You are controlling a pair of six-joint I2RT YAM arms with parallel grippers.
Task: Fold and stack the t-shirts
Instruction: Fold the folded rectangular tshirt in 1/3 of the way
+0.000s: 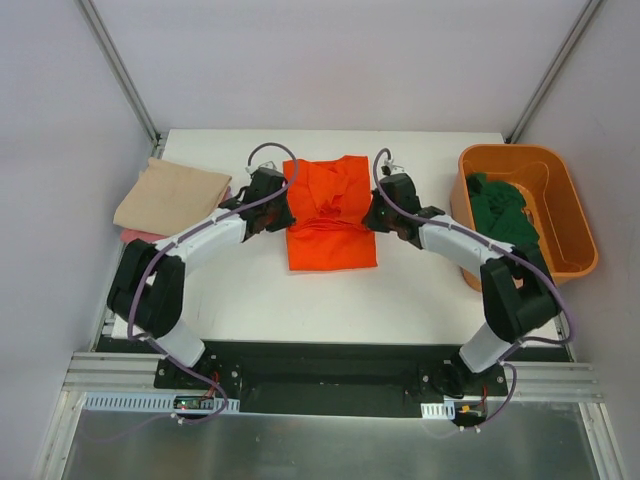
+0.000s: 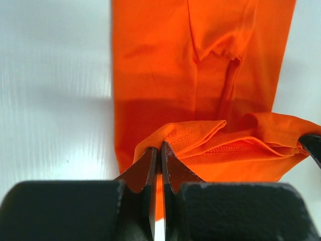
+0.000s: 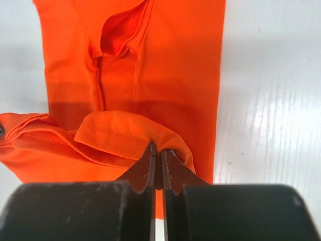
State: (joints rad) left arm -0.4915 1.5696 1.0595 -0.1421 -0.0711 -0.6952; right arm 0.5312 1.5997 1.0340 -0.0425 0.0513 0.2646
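Observation:
The bright orange t-shirt (image 1: 330,215) lies in the middle of the white table, partly folded into a long strip. My left gripper (image 1: 280,212) is shut on its left edge, and the left wrist view shows the cloth (image 2: 200,135) pinched and lifted between the fingertips. My right gripper (image 1: 376,214) is shut on its right edge, with the cloth (image 3: 125,133) bunched at the fingertips in the right wrist view. A folded beige t-shirt (image 1: 170,195) lies at the far left on top of a pink one (image 1: 140,236). A dark green t-shirt (image 1: 503,212) lies crumpled in the bin.
A rigid orange plastic bin (image 1: 570,215) stands at the right edge of the table. The folded stack sits near the table's left edge. White walls and metal frame posts enclose the table at the back and sides.

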